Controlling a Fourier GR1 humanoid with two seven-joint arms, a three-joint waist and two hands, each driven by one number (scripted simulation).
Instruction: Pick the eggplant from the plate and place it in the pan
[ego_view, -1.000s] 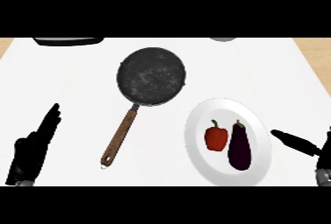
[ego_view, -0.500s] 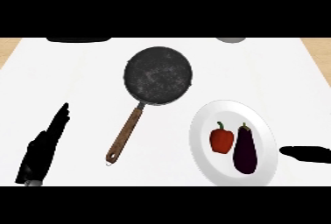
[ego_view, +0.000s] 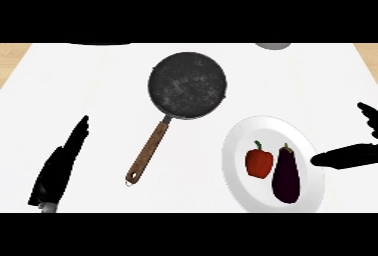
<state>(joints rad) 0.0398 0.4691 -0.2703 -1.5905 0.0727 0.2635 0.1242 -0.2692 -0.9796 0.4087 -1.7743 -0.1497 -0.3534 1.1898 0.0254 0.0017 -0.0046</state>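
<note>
Now we look steeply down on a white table and see the eggplant lying on the white plate, which sits at the lower right of the table. The eggplant is dark purple, lies lengthwise along the right half of the plate with its stem end pointing away from us, and has a red bell pepper just beside it on its left; the two look close but we cannot tell whether they touch.

Up and to the left of the plate we find the pan, dark and round, with nothing inside it. Its brown handle runs down and to the left toward us, and the handle's end lies well apart from the plate.

Our right hand shows at the right edge, beside the plate's rim at about the eggplant's height. Its fingers are stretched out and spread, with one reaching toward the plate and another higher near the edge, and it holds nothing. Our left hand rests at the lower left of the table, fingers straight and pointing up, also holding nothing, well apart from the pan handle.

At the far edge we make out part of a grey round object.
</note>
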